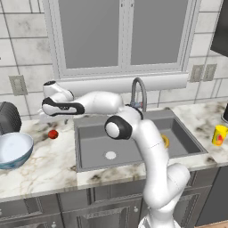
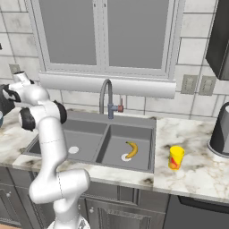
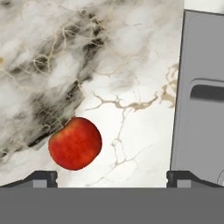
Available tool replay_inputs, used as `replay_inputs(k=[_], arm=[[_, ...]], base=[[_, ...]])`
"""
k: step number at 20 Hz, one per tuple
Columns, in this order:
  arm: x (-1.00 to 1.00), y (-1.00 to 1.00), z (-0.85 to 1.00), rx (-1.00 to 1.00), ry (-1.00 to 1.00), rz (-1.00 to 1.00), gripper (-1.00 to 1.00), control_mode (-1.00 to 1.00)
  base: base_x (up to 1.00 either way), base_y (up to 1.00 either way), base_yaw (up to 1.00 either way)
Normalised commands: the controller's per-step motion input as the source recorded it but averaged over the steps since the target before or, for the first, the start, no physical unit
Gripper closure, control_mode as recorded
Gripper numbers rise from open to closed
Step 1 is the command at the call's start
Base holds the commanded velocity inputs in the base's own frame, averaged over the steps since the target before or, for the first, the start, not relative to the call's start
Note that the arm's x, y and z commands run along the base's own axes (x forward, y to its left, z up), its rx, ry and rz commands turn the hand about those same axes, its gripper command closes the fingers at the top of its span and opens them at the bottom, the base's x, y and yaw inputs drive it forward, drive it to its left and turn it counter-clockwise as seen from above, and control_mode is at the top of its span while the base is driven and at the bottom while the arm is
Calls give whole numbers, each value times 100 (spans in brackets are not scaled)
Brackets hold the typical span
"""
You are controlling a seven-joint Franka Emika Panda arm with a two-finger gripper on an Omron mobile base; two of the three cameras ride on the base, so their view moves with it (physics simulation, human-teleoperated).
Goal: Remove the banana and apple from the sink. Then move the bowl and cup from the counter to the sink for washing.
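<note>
The red apple (image 3: 75, 143) lies on the white marble counter (image 3: 131, 127), just inside my left fingertip (image 3: 43, 178) and free of it. My gripper (image 3: 116, 179) hangs open above the counter, left of the sink (image 1: 89, 153). From the left base view the apple (image 1: 53, 134) sits below my hand (image 1: 55, 107), between the sink and the pale blue bowl (image 1: 13, 149). The yellow banana (image 2: 131, 150) rests by the drain in the sink's (image 2: 143, 134) right basin. The yellow cup (image 2: 175, 157) stands on the counter to the right of the sink.
The curved grey faucet (image 1: 139, 93) rises behind the sink, close to my forearm. A dark ribbed appliance (image 1: 6, 118) stands behind the bowl. A grey rounded appliance (image 2: 221, 129) sits at the far right of the counter. The wall and window lie close behind.
</note>
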Motion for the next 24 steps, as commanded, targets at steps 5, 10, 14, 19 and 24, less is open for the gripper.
replay_inputs(k=[5, 10, 14, 19, 24], arm=[[-32, -28, 8, 4, -1, 0, -100, -100], [-34, -31, 10, 5, -6, 0, -100, -100], [-34, -32, 10, 3, -9, 0, -100, -100], [-32, -32, 10, 0, -12, 0, -100, -100], [-29, -34, 11, 0, -10, 0, -100, -100]], base=[[0, 0, 0], [0, 0, 0], [0, 0, 0], [0, 0, 0], [0, 0, 0]])
